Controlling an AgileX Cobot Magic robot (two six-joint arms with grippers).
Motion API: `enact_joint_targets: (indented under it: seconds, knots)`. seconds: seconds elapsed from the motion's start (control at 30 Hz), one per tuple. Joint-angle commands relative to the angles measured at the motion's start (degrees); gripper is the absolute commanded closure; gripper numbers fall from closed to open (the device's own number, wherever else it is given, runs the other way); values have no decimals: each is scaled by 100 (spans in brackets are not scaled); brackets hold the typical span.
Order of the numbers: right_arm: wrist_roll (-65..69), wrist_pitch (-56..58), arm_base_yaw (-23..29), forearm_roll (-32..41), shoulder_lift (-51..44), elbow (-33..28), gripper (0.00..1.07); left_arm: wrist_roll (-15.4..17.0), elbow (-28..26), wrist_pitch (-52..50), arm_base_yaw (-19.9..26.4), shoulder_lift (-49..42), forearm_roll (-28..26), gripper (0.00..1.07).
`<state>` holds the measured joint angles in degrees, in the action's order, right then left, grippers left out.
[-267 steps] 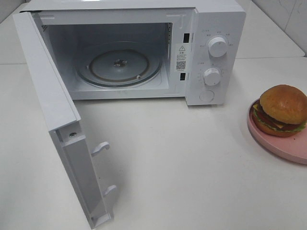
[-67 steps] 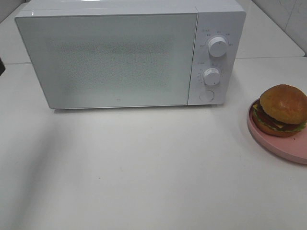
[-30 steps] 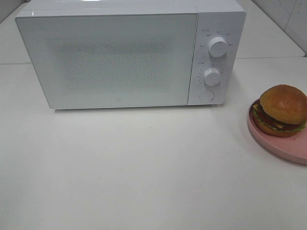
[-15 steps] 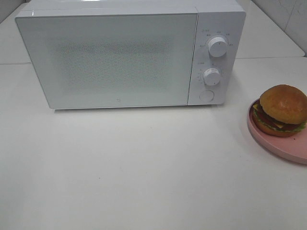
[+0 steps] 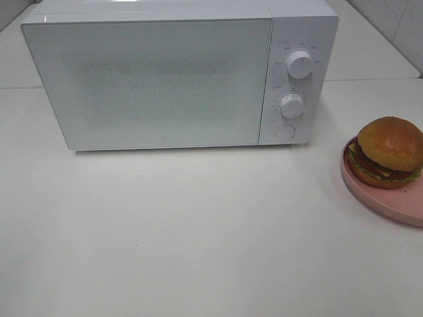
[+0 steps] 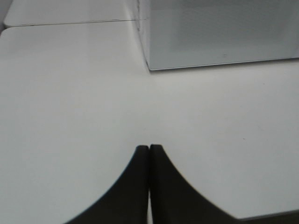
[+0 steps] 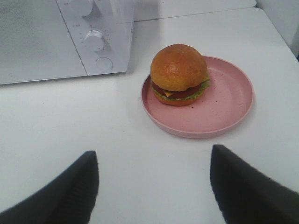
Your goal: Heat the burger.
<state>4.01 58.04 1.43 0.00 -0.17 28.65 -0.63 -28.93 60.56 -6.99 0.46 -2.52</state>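
Item 1. Left tool (image 6: 149, 151): fingers pressed together, gripping nothing, high over the bare white desk (image 5: 198, 231), near the microwave's front corner.

Item 2. Right tool (image 7: 154, 182): fingers spread wide, empty, facing the burger from a short way off.

Item 3. Burger (image 7: 179, 74): upright on the pink plate (image 7: 229, 105), off-centre toward the microwave side; plate at the desk's right.

Item 4. Microwave (image 5: 172, 79): farthest back, door closed, two knobs (image 5: 291, 105) and a round button below.

Step in hand, judged: door-closing stage; burger untouched.
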Motion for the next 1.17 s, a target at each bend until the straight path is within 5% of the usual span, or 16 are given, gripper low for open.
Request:
enact_joint_targets:
  seconds: [0.03, 1.17]
  knots:
    - [-69, -57, -149, -57, -160, -6, 44, 0, 6, -92, 407, -11, -23, 106]
    - [-69, -57, -132, -57, -160, -6, 44, -6, 6, -97, 504, -189, -23, 106]
